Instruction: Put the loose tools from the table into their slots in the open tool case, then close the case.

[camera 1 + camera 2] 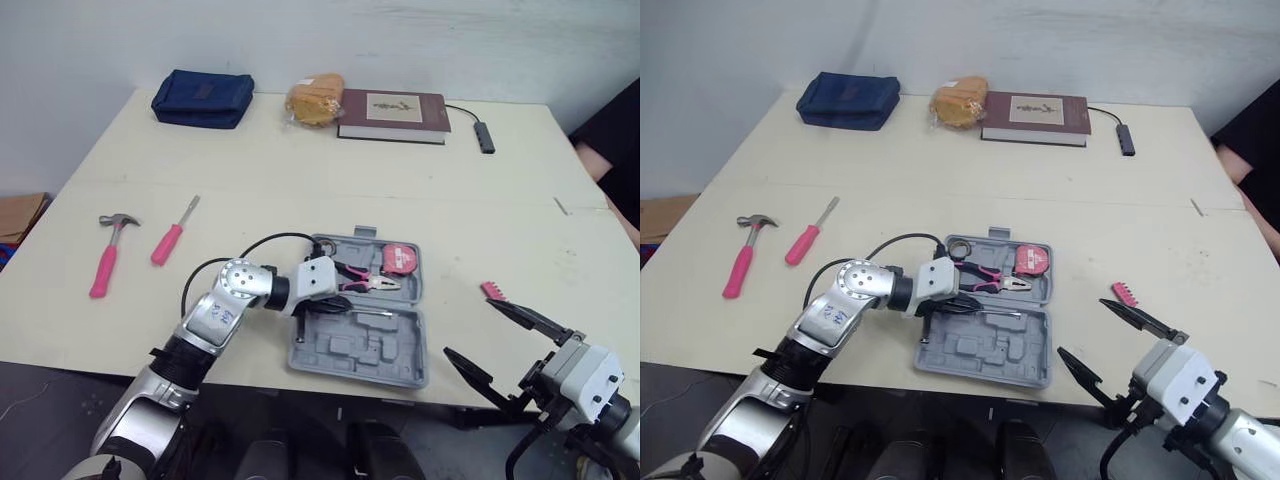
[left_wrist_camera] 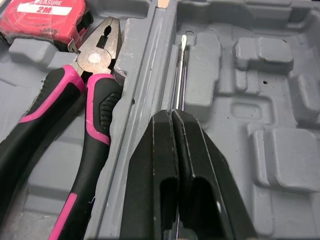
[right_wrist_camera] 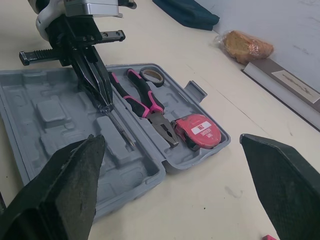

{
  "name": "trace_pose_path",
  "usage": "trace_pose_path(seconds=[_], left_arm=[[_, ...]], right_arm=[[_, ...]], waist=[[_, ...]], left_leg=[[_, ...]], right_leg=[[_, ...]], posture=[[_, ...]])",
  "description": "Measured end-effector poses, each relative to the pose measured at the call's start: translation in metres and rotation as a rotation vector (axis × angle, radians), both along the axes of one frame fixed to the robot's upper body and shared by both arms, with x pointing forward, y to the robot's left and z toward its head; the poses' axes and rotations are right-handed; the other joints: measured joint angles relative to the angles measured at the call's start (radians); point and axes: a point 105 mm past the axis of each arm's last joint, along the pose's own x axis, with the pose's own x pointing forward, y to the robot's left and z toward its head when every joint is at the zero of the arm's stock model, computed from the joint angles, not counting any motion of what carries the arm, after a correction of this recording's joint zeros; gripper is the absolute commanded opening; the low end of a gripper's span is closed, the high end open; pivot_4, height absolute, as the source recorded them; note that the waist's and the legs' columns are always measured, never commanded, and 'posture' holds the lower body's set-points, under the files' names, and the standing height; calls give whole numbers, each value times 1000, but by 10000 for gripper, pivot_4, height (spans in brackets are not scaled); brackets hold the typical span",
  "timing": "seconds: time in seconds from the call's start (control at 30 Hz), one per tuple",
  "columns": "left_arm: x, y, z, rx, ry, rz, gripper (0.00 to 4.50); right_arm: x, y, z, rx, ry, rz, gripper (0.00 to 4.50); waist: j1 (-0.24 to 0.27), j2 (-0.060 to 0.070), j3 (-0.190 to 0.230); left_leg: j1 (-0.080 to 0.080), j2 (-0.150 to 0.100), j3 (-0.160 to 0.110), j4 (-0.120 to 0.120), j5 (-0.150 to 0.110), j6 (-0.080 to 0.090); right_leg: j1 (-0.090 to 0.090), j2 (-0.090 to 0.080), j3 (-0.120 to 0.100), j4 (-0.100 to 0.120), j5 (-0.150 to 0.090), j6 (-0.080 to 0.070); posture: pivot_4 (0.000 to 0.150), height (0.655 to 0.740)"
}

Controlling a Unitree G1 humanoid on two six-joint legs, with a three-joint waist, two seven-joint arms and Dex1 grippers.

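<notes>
Tool case [image 1: 372, 352] open on cream table [image 1: 300, 165] against pale wall [image 1: 400, 40]

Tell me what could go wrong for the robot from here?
The left gripper pinches only a thin screwdriver by its shaft over the tool case; it might slip or settle crooked outside its slot. The pliers lie with their nose close to the hinge ridge, which might stop the lid closing.
</notes>
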Motion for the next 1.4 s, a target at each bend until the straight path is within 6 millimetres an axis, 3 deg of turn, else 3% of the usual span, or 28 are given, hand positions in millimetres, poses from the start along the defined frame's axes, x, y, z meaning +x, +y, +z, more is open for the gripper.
trace_pose_path(seconds=[0.7,0.83,0.93,1.03,1.13,1.23,1.27,1.3,1.33,1.4], left_arm=[[-2,-4,-13,102,-22,-19,326],[-3,-8,-11,-58,46,-45,326],[-6,-6,4,-181,72,-92,326],[5,31,37,-304,55,-45,326],[18,84,61,-351,2,86,12016],[27,132,67,-370,-43,258,24529],[31,171,60,-377,-68,408,30379],[32,191,57,-379,-70,488,32369],[31,210,55,-380,-85,560,37486],[22,264,49,-380,-117,754,44462]], right_arm=[[4,-6,-2,2,-12,-30,45000],[4,-7,-2,1,-11,-31,45000],[2,-10,-1,-8,-17,-36,45000],[-4,-27,0,-40,-15,-82,45000],[-12,-49,-3,-85,4,-136,45000],[-20,-69,-1,-134,-11,-181,45000],[-24,-82,1,-161,-40,-217,45000],[-28,-91,0,-166,-38,-253,45000],[-30,-99,-2,-170,-38,-279,45000],[-37,-118,-5,-195,-47,-344,45000]], waist=[[17,-1,-14],[20,0,-14],[19,-3,-10],[9,-2,-8],[-2,1,-7],[-4,1,-6],[-10,2,-5],[-11,1,-4],[-11,-1,-3],[-11,-2,-2]], left_leg=[[2,0,0,0,-1,1],[0,0,0,0,-1,2],[-2,0,-1,0,-1,1],[-1,1,-1,0,-1,1],[1,1,0,-1,-1,1],[1,1,-1,-1,-1,1],[2,1,1,-3,-2,1],[2,1,1,-5,-2,1],[3,1,1,-7,-1,1],[3,1,1,-11,-1,1]], right_leg=[[4,-1,0,-1,0,0],[1,-2,-1,-1,0,0],[-1,-2,-2,-1,0,0],[-1,-1,-2,-1,0,-1],[0,-1,-1,-1,0,-1],[0,-1,-1,-1,0,-1],[0,-2,0,-2,0,-1],[0,-2,0,-2,-1,-1],[-1,-2,-1,-3,-1,-1],[-1,-2,-1,-5,-1,-2]], posture=[[1500,7400],[1500,7400],[1500,7400],[1500,7400],[1500,7400],[1500,7400],[1500,7400],[1500,7400],[1500,7400],[1500,7400]])
